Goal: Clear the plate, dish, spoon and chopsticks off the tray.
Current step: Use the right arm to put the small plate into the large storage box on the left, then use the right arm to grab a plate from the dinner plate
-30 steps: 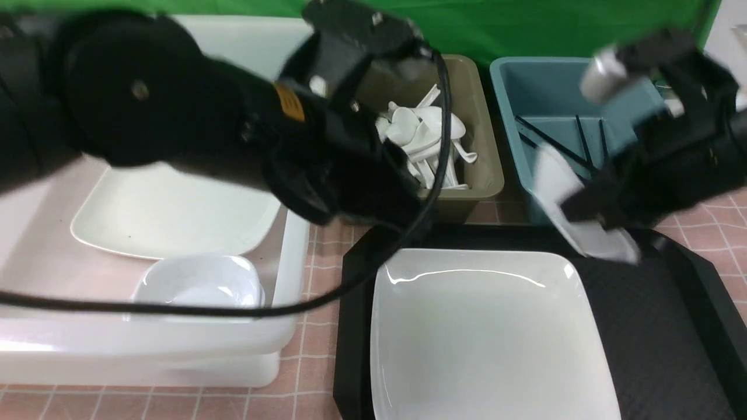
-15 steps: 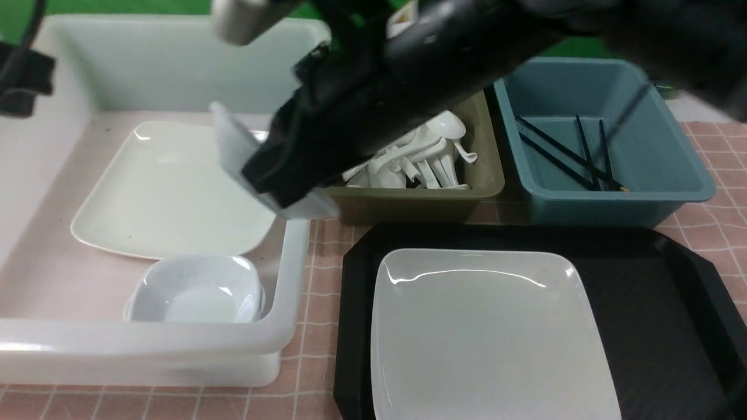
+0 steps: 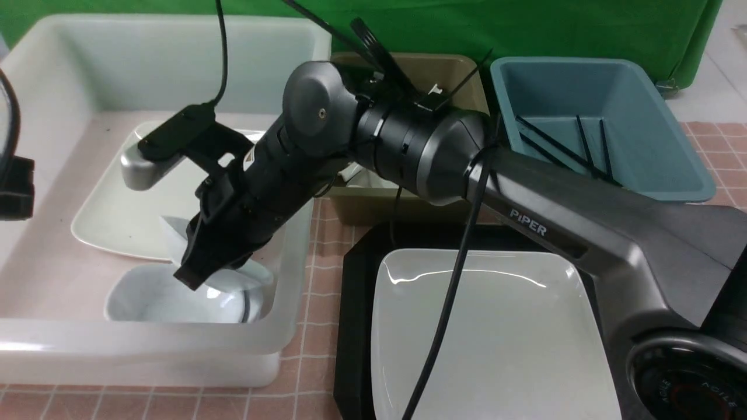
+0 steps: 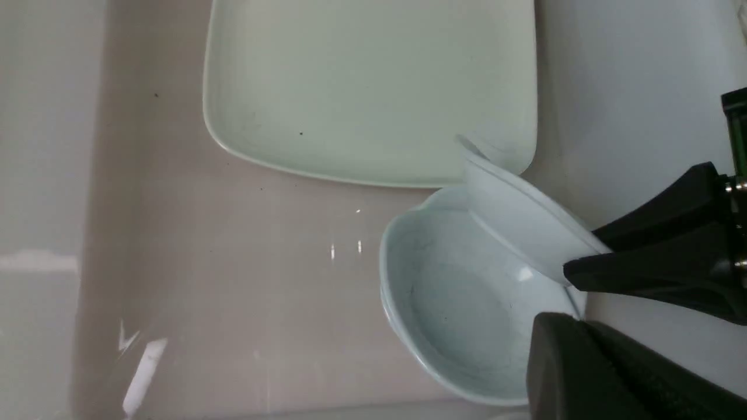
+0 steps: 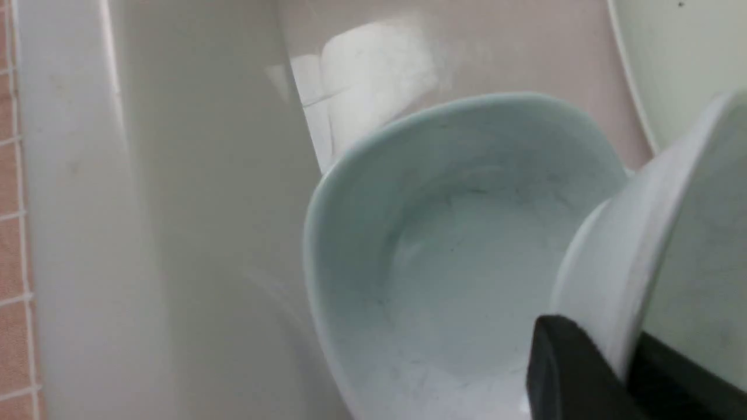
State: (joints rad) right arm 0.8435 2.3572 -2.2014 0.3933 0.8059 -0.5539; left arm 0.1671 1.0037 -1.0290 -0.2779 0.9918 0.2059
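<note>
Leaving the plate (image 3: 496, 332) uncleared at the tray's (image 3: 352, 280) left edge. Holding the tilted dish (image 4: 513, 216) over a bowl (image 4: 461, 303) in the white tub's (image 3: 295, 262) near right corner. Counting the binned chopsticks (image 3: 559, 146) done. Reaching across with the right gripper (image 3: 192, 271), wrist pitched down, clamping the dish rim. Hanging the left gripper (image 3: 14, 188) by the tub's left edge, fingers together.

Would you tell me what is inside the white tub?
A flat white plate, a small bowl, and a dish held tilted over it by the right jaws. The arm hides some floor.
</note>
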